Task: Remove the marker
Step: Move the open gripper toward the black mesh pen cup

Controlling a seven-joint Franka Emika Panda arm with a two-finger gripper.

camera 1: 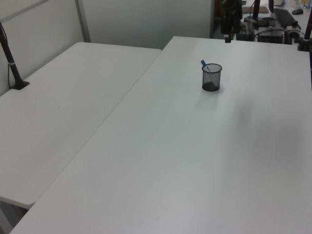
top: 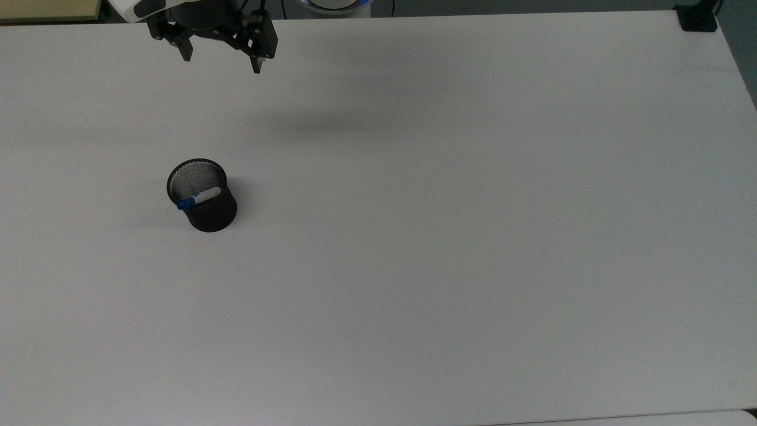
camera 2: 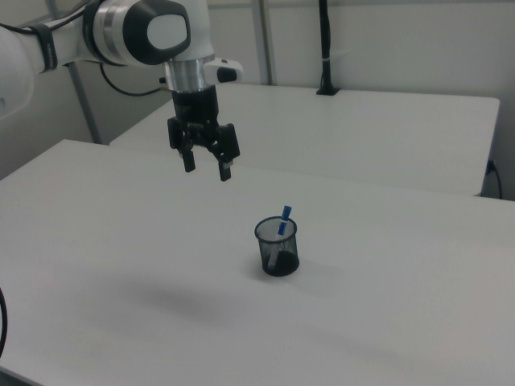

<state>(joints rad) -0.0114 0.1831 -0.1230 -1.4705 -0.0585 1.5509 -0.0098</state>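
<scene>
The marker point(top: 199, 197), white with a blue cap, stands tilted in a black mesh cup point(top: 203, 195) on the white table point(top: 449, 236). Its blue cap sticks out over the rim in the right view, marker point(camera 2: 282, 221) in cup point(camera 2: 278, 248), and in the left view, marker point(camera 1: 204, 64) in cup point(camera 1: 211, 77). My gripper point(top: 222, 63) hangs open and empty high above the table, near the top view's upper left, well away from the cup. In the right view the gripper point(camera 2: 207, 170) is up and to the left of the cup.
A second white table point(camera 1: 63, 112) adjoins on the left view's left. A black post point(camera 2: 325, 48) stands clamped at the far table in the right view. A black clamp point(top: 698, 18) sits at the top view's upper right corner.
</scene>
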